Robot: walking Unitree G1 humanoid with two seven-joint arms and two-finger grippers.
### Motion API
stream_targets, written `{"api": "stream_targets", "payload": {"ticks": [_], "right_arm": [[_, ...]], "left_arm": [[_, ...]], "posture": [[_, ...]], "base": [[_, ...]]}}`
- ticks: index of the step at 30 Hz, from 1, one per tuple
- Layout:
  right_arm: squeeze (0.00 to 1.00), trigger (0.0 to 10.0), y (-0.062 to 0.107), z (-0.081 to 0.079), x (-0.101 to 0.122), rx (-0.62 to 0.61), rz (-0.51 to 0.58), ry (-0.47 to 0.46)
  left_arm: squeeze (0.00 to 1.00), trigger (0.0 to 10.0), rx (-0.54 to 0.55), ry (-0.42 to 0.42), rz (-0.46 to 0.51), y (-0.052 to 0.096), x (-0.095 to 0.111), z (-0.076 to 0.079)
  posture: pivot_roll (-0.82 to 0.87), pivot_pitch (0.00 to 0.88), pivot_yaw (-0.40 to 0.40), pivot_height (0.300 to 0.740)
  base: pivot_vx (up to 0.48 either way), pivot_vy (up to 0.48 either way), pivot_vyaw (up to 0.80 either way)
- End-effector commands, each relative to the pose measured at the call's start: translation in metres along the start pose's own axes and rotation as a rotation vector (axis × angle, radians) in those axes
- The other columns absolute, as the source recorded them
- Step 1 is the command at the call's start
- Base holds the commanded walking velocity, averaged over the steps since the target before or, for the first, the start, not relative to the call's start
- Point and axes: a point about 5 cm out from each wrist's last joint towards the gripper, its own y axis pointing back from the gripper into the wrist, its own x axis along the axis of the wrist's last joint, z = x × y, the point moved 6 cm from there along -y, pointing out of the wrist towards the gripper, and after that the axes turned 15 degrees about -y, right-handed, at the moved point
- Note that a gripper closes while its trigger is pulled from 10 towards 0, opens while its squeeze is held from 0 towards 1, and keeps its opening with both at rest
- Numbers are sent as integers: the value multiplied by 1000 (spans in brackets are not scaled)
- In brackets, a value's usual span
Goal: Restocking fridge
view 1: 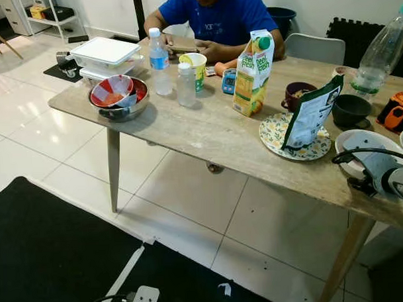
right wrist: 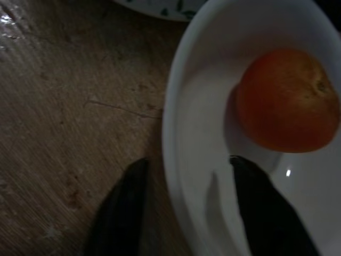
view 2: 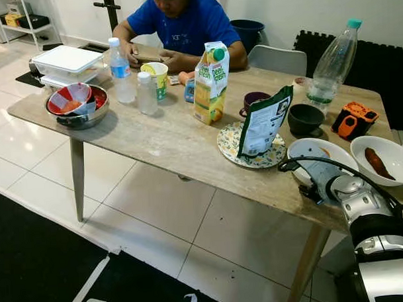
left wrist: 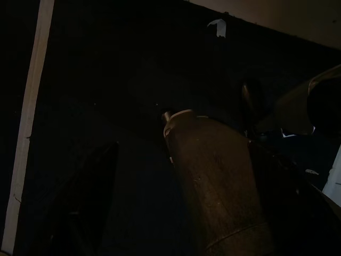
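the table top (view 1: 207, 134) looks like matt, streaky wood grain, a bit rough up close. floor tiles (view 1: 190, 198) are glossy white and throw glare. the mixing bowl (view 1: 120, 109) is shiny metal. both water bottles (view 1: 160, 63) are clear plastic. the juice carton (view 2: 210, 84) is printed card, the white bowl (right wrist: 213, 133) smooth glazed ceramic around a smooth-skinned orange fruit (right wrist: 287, 101).
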Motion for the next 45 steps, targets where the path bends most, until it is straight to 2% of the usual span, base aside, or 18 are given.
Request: {"api": "stream_targets", "payload": {"ticks": [1,9,16,20,24,26,28,30,32,34,36,37,42,45], "right_arm": [[0,0,-1,-1,-7,8,-32,-12],[0,0,0,2,0,13,-10,2],[0,0,4,-3,14,67,35,55],[0,0,10,-5,27,124,97,44],[0,0,25,-5,50,191,207,52],[0,0,25,-5,50,191,207,52],[0,0,38,-5,60,228,259,99],[0,0,53,-12,67,296,302,177],[0,0,53,-12,67,296,302,177],[0,0,73,-31,61,422,307,278],[0,0,78,-35,59,452,303,289],[0,0,86,-45,56,512,299,320],[0,0,96,-60,51,576,293,335],[0,0,96,-65,51,575,301,343]], "left_arm": [[0,10000,-72,26,-131,9,-43,25],[0,10000,-70,22,-123,7,-39,25],[0,10000,-69,15,-120,6,-36,24],[0,10000,-68,13,-113,5,-33,23],[0,10000,-67,10,-110,4,-31,22],[0,10000,-67,10,-110,4,-31,22],[0,10000,-64,6,-110,4,-30,21],[0,10000,-60,5,-107,4,-28,19],[0,10000,-60,5,-107,4,-28,19],[0,10000,-52,6,-98,3,-25,18],[0,10000,-50,10,-95,2,-24,18],[0,10000,-47,18,-90,2,-23,18],[0,10000,-45,11,-92,1,-22,19],[0,10000,-37,11,-100,1,-23,18]], "posture": [[-41,136,-58,740],[-42,127,-57,740],[-44,109,-61,740],[-44,101,-61,740],[-46,92,-57,740],[-46,92,-57,740],[-52,89,-54,740],[-56,87,-54,740],[-56,87,-54,740],[-60,86,-53,740],[-60,86,-53,740],[-63,85,-53,740],[-68,83,-52,740],[-69,82,-50,740]], "base": [[0,0,0],[0,0,0],[0,0,0],[0,0,0],[0,0,0],[0,0,0],[0,0,0],[0,0,0],[0,0,0],[0,0,0],[0,0,0],[0,0,0],[0,0,0],[0,0,0]]}}
